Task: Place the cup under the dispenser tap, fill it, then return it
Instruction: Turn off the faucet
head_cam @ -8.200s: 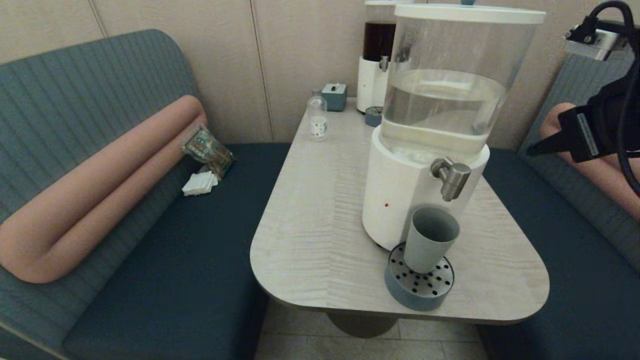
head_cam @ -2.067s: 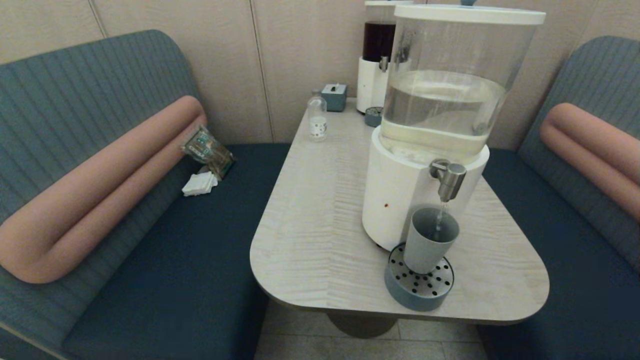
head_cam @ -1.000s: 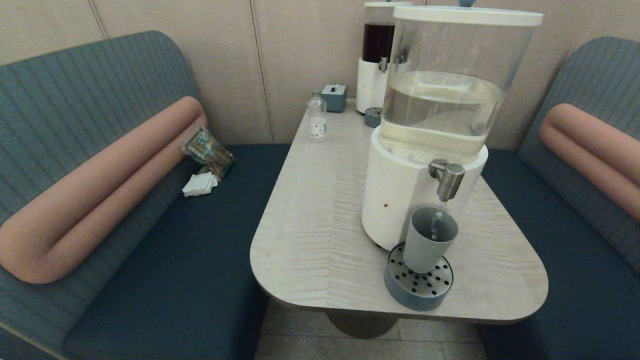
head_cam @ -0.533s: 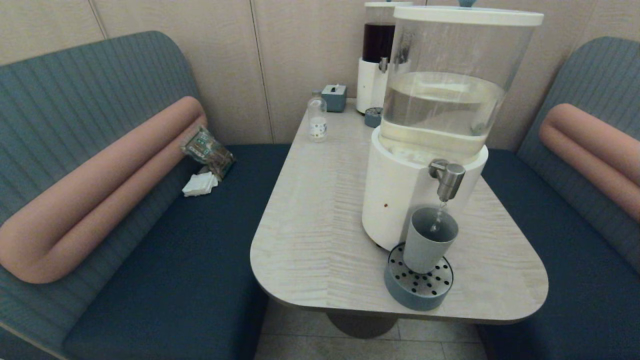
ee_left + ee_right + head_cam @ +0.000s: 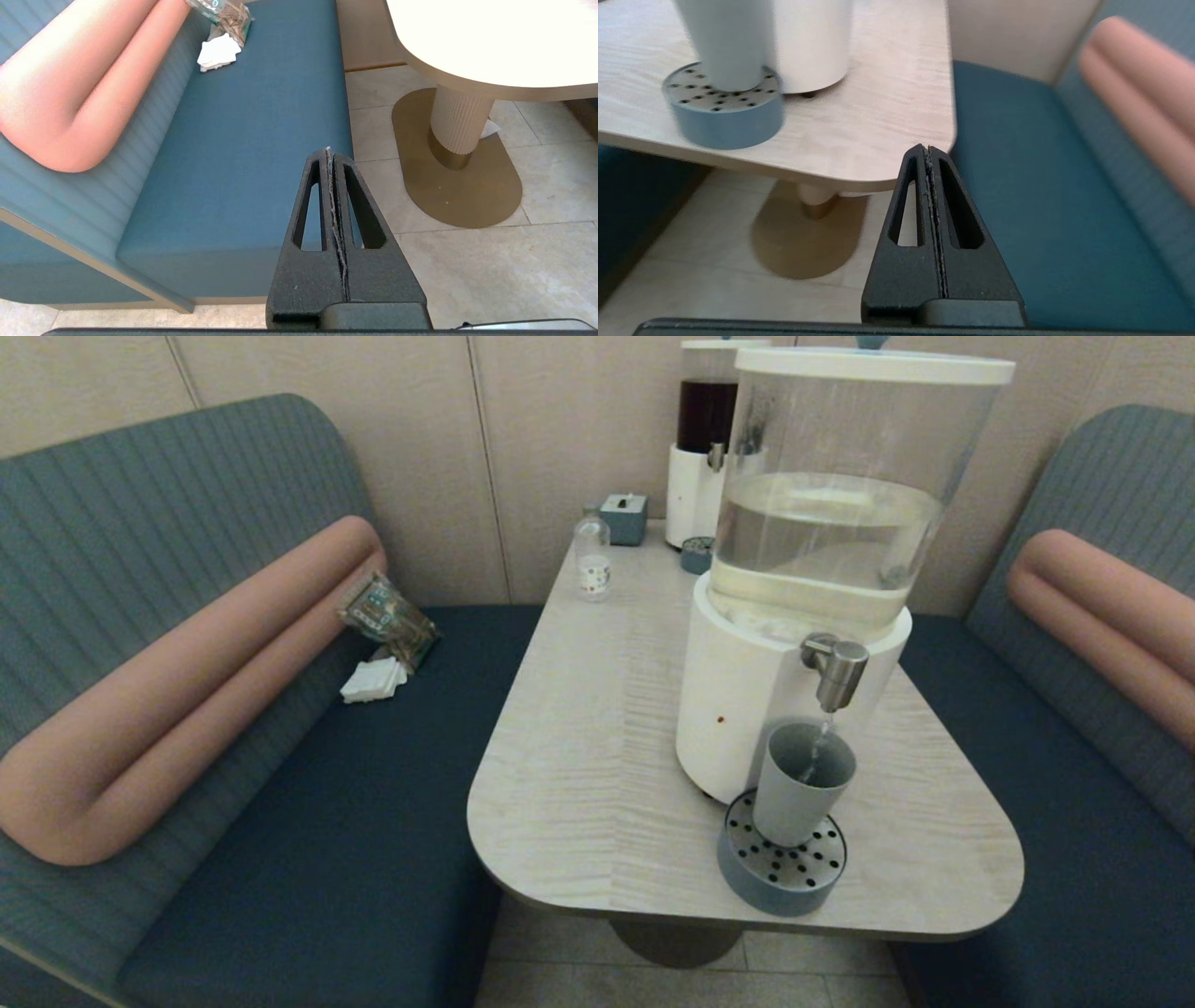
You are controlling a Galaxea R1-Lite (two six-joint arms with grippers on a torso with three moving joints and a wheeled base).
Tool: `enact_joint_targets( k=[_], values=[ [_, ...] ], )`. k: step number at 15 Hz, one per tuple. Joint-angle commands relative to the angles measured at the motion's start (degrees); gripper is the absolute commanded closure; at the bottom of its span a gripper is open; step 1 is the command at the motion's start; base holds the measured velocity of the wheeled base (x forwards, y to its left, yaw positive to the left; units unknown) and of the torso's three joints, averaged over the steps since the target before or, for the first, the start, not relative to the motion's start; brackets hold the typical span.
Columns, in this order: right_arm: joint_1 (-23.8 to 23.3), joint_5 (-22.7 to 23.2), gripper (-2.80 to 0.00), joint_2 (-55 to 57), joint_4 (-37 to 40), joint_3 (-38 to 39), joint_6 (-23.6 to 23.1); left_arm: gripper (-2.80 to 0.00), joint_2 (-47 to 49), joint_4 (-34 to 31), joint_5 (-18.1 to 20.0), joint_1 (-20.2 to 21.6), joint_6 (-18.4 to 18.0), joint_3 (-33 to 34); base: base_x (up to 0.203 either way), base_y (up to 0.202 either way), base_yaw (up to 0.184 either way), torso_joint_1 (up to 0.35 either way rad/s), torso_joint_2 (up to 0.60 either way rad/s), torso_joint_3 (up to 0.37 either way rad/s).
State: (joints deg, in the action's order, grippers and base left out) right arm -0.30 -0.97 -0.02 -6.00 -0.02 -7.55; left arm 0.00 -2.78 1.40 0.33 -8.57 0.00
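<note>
Standing upright on the round drip tray (image 5: pixel 782 882), lower right of centre in the head view, the cup (image 5: pixel 801 786) sits directly beneath the dispenser tap (image 5: pixel 836 670). A thin stream of liquid falls from the steel spout into the cup's open mouth. The tap projects from the white base of the big dispenser (image 5: pixel 747 709), whose clear tank holds pale liquid and fills the upper right of centre. Tray and dispenser rest on the pale wooden table (image 5: pixel 588 756), the tray close to its near edge.

Neither arm appears in the head view. In the left wrist view, the left gripper (image 5: pixel 330 151) has its two fingers pressed together with nothing between them, hanging low over the blue bench seat (image 5: pixel 243 140) and the tiled floor, beside the table's ribbed pedestal (image 5: pixel 455 126). In the right wrist view, the right gripper (image 5: pixel 925 149) likewise has its fingers pressed flat together and empty; it is below and just off the table's edge, with the cup (image 5: pixel 728 42) and drip tray (image 5: pixel 724 112) at upper left of that frame.

At the table's far end stand a narrow dispenser (image 5: pixel 702 439) with dark liquid and a small clear bottle (image 5: pixel 592 558).
</note>
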Motion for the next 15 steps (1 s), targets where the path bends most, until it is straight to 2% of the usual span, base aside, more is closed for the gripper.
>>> enact_joint_targets(
  k=[1, 3, 6, 8, 12, 14, 15],
  values=[
    [-0.01, 0.91, 0.00, 0.06, 1.76, 0.86, 2.57, 0.00, 0.09, -0.03, 0.01, 0.02, -0.04, 0.00, 0.000, 0.000, 0.000, 0.000, 0.00, 0.000],
    [0.10, 0.89, 0.00, 0.21, 7.44, -0.49, 5.30, 0.00, 0.09, 0.03, 0.01, 0.02, 0.13, 0.00, 0.000, 0.000, 0.000, 0.000, 0.00, 0.000],
    [0.07, 0.76, 0.00, 0.11, 6.86, -0.29, 6.29, 0.00, 0.09, -0.03, 0.02, 0.02, 0.86, 0.00, 0.000, 0.000, 0.000, 0.000, 0.00, 0.000],
    [0.12, 0.62, 0.00, 0.11, 6.53, -0.24, 7.37, 0.00, 0.09, 1.02, -0.08, 0.02, 4.09, 0.00, 0.000, 0.000, 0.000, 0.000, 0.00, 0.000],
    [0.04, 0.62, 0.00, 0.11, 6.53, -0.24, 7.37, 0.00, 0.09, 1.48, 0.01, 0.02, 3.47, 0.00, 0.000, 0.000, 0.000, 0.000, 0.00, 0.000],
    [0.08, 0.62, 0.00, 0.11, 6.49, -0.24, 7.37, 0.00, 0.59, 0.87, 1.08, 0.02, 3.89, -3.19, 0.000, 0.000, 0.000, 0.000, 0.00, 0.000],
    [0.04, 0.62, 0.00, 0.11, 6.53, -0.24, 7.37, 0.00, 2.48, -0.37, 1.79, 0.02, 3.97, -7.92, 0.000, 0.000, 0.000, 0.000, 0.00, 0.000]
  ],
)
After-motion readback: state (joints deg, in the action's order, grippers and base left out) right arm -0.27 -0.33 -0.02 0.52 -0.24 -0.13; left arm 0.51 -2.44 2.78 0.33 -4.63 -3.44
